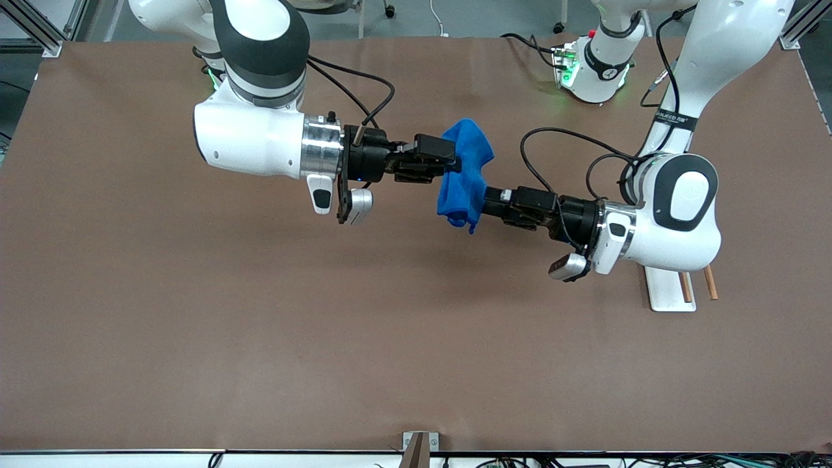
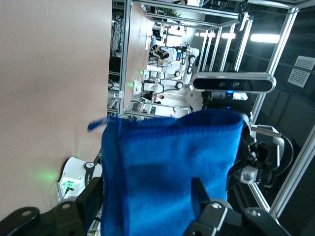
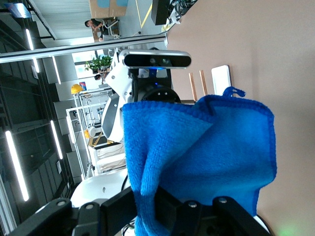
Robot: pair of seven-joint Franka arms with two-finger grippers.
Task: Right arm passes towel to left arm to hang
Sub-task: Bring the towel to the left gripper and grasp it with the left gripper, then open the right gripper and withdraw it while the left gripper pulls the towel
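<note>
The towel point(image 1: 465, 172), a bright blue fuzzy cloth, hangs in the air over the middle of the brown worktop point(image 1: 195, 338), bunched between two robot arms. The right tool point(image 1: 448, 164) is clamped on the towel's upper part, its fingers pinching a fold of the cloth. The left tool point(image 1: 484, 201) meets the towel at its lower part, with a finger point(image 2: 202, 194) on each side of the cloth; it has not yet closed on the towel. A white rack base point(image 1: 669, 289) with two wooden rods point(image 1: 699, 284) lies on the worktop beneath the left arm, well apart from the towel. A small blue loop point(image 3: 233, 91) sticks out from one corner of the towel.
</note>
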